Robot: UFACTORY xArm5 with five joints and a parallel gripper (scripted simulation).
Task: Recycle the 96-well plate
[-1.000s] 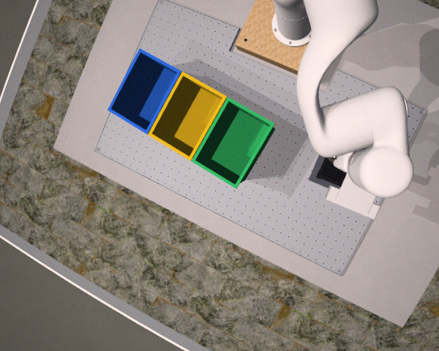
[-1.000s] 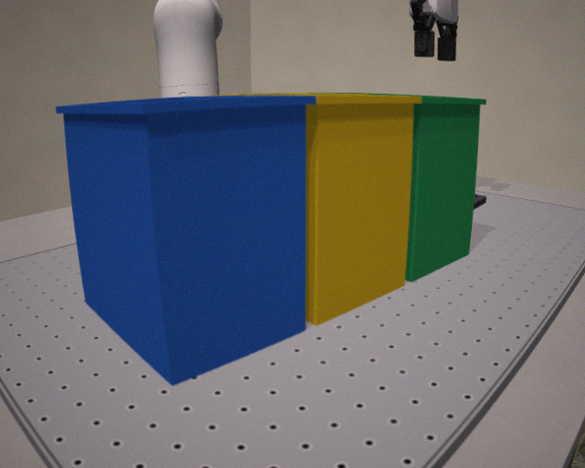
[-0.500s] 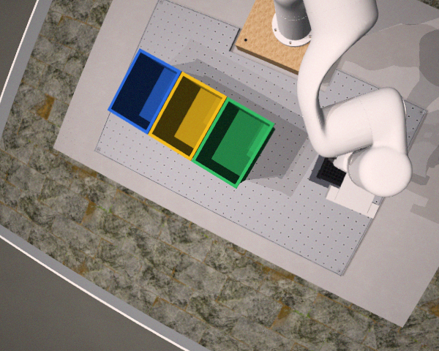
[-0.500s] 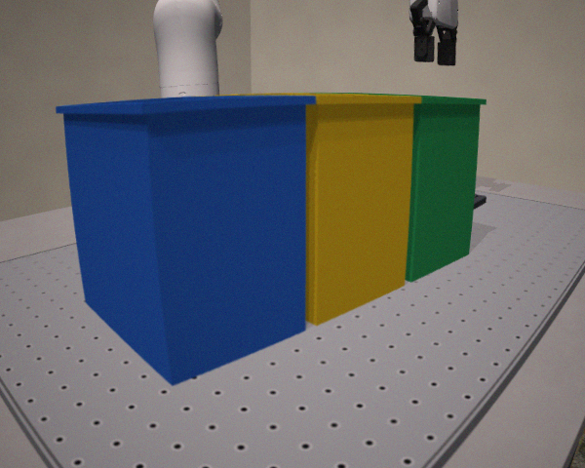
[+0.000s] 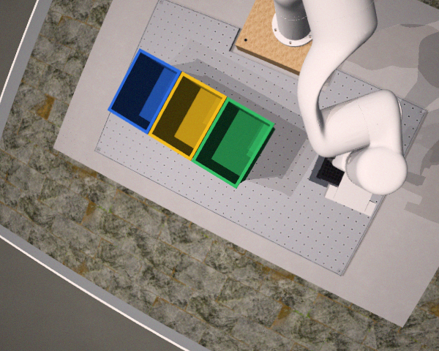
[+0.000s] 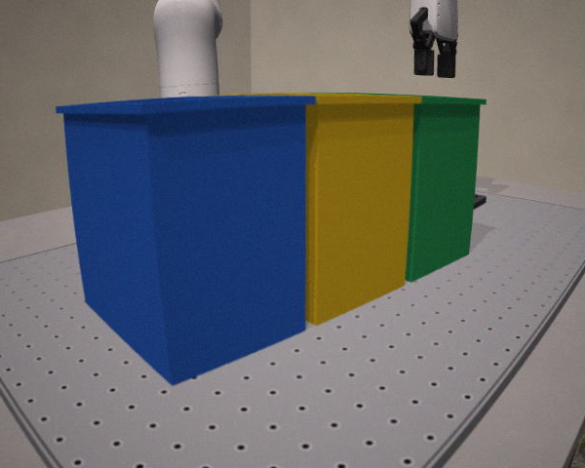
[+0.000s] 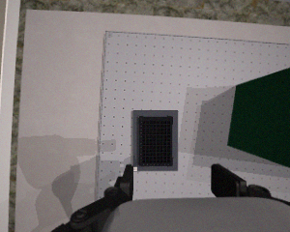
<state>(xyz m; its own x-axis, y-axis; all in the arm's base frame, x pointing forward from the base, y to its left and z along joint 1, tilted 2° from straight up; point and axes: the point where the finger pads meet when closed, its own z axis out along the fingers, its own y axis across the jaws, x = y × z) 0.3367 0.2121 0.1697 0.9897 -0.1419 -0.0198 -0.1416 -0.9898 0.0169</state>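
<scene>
Three bins line up across the top view, touching rim to rim. Starting at the upper left, there's the blue bin (image 5: 144,91), then the yellow bin (image 5: 188,115) in the middle, then the green bin (image 5: 233,141) toward the centre of the frame. All three stand upright with their mouths open to the camera, on the perforated board (image 5: 249,222).

Moving right, the white arm (image 5: 348,109) sweeps down from the wooden base plate (image 5: 261,37) at the top edge and bends over the right-hand part of the board. Just under its elbow, a corner of the 96-well plate (image 5: 330,172) peeks out, dark and gridded, sitting in the grey plate nest (image 5: 314,174).

Over to the wrist view: the plate (image 7: 155,140) lies flat in the nest (image 7: 155,166) at frame centre, well apart from the green bin's dark wall (image 7: 266,121) on the right edge. The gripper (image 7: 181,180) hangs above with its fingers spread fully apart, nothing between them, one black fingertip (image 7: 127,181) at lower left of the nest, the other at lower right.

In the exterior view the gripper (image 6: 435,62) sits high at the upper right, above the level of the bin rims.
</scene>
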